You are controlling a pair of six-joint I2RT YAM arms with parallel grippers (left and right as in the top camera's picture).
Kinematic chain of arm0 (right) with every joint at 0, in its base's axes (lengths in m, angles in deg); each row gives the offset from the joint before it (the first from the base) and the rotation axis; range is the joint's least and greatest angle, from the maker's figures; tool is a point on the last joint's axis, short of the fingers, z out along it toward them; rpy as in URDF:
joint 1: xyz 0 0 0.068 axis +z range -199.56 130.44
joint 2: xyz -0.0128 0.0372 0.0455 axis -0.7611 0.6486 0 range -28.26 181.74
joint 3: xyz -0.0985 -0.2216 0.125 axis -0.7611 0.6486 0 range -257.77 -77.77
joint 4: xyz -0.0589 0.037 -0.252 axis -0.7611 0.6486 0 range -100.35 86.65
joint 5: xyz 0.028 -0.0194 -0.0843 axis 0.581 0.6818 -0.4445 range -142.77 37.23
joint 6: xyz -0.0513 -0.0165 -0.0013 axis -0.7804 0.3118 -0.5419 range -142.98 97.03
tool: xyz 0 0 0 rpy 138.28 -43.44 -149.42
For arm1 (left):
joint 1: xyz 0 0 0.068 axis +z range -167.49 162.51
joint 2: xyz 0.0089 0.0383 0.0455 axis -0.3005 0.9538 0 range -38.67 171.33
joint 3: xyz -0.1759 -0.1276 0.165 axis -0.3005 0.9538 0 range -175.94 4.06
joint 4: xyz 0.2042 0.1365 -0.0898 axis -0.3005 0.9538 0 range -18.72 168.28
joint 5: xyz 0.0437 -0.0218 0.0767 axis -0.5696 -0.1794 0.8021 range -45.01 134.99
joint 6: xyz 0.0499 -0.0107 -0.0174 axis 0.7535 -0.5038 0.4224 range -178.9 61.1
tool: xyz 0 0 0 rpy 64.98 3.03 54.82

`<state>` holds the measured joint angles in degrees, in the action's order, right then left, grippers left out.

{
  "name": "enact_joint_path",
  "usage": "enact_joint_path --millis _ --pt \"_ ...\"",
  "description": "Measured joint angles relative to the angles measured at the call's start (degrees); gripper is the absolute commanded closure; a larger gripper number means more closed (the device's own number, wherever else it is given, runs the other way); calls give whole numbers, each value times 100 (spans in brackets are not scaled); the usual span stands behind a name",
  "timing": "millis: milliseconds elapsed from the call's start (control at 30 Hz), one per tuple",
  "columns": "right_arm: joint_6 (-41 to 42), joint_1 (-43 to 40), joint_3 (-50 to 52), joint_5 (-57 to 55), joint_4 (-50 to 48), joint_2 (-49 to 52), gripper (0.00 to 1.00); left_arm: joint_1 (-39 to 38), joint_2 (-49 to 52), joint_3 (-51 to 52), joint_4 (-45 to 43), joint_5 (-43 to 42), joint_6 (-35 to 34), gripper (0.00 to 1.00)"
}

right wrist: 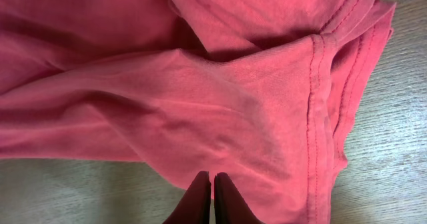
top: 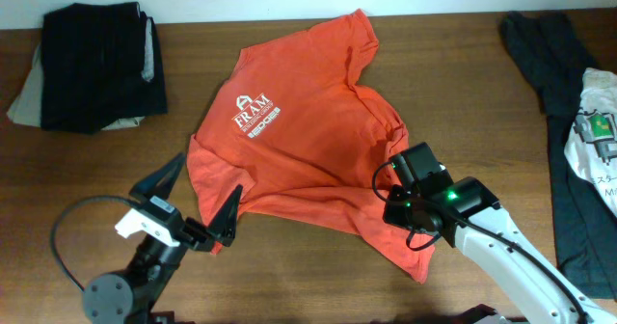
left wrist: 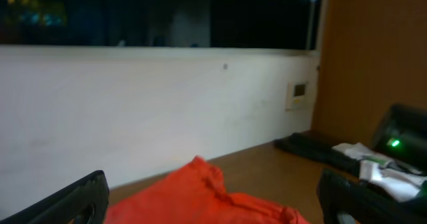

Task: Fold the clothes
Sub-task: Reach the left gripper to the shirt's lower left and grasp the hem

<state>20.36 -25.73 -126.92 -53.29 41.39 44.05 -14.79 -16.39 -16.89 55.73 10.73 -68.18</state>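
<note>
Overhead, the left gripper [top: 211, 173] hangs with its fingers spread wide over the near left edge of the red-orange T-shirt [top: 299, 131]. The shirt lies rumpled mid-table with its white lettering up. The right gripper [top: 392, 185] hovers above its near right side. A folded dark stack [top: 96, 64] rests back left, and a dark grey garment [top: 545, 83] and a white garment [top: 598, 136] lie far right.

From the left wrist, the gripper's fingers [left wrist: 73, 201] stand apart above the shirt.

From the right wrist, the right gripper's fingers [right wrist: 200, 201] are pressed together, tips at the cloth's lower edge. I cannot tell whether they pinch any fabric.
</note>
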Motion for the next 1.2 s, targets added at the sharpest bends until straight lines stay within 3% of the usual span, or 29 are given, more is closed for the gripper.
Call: enact_joint_path --millis 133,233,367,467,533,800,900,1200 --pt "0 0 0 -2 -9 0 91 0 302 -105 -363 -610 -4 1" --pt "0 0 0 -2 -2 0 91 0 640 -328 -55 -870 0 1" --pt "0 0 0 -28 -24 0 91 -4 1578 -1329 1766 -1027 85 1" --pt "0 0 2 -48 -35 0 91 -118 2597 -2555 4022 -857 612 1" --pt "7 0 2 -52 -39 -2 91 -284 3123 -3071 4704 -675 914 1" --pt "0 0 4 -50 -44 -2 91 -664 4520 -3436 5147 -328 1329 1" --pt "4 0 4 -50 -55 -2 90 -883 4970 -3438 5296 280 1023 1" --pt "2 0 4 -50 -125 -2 90 -2275 6100 -3515 5615 3775 -605 1"
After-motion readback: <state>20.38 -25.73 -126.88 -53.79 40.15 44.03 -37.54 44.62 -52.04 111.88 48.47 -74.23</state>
